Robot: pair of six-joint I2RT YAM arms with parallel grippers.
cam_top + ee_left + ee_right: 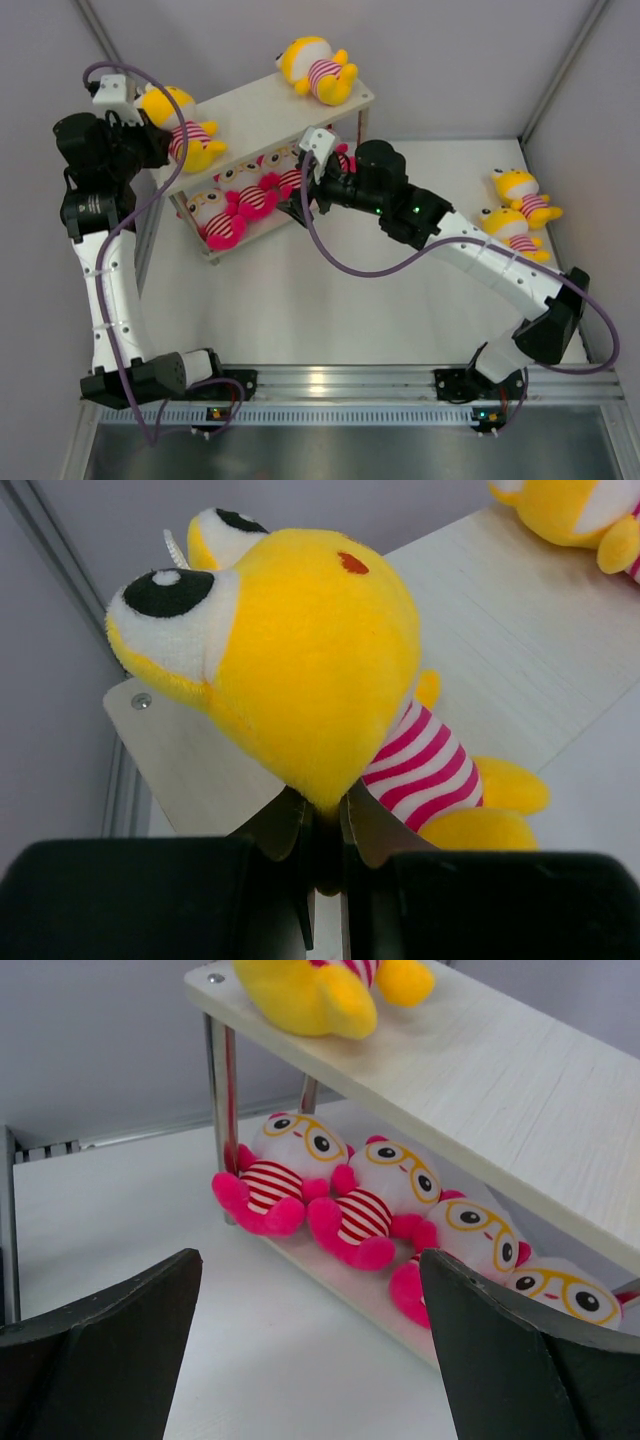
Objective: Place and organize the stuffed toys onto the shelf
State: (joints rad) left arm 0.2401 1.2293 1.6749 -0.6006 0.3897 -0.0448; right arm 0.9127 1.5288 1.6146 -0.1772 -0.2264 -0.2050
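The shelf point(262, 103) stands tilted at the back left. My left gripper point(148, 112) is shut on the head of a yellow stuffed toy point(185, 128) at the left end of the top board. The left wrist view shows its jaws point(322, 815) pinching the toy's head point(310, 650) over the board point(500, 620). Another yellow toy point(318, 68) lies at the board's right end. Several pink toys point(240, 195) sit in a row on the lower tier point(340, 1280). My right gripper point(306, 193) is open and empty just in front of them point(310, 1260).
Two more yellow toys point(522, 186) point(514, 230) lie on the table at the far right, near the enclosure wall. The shelf's thin metal post point(220, 1110) stands at the near corner. A grey wall and a frame post are close behind the left arm.
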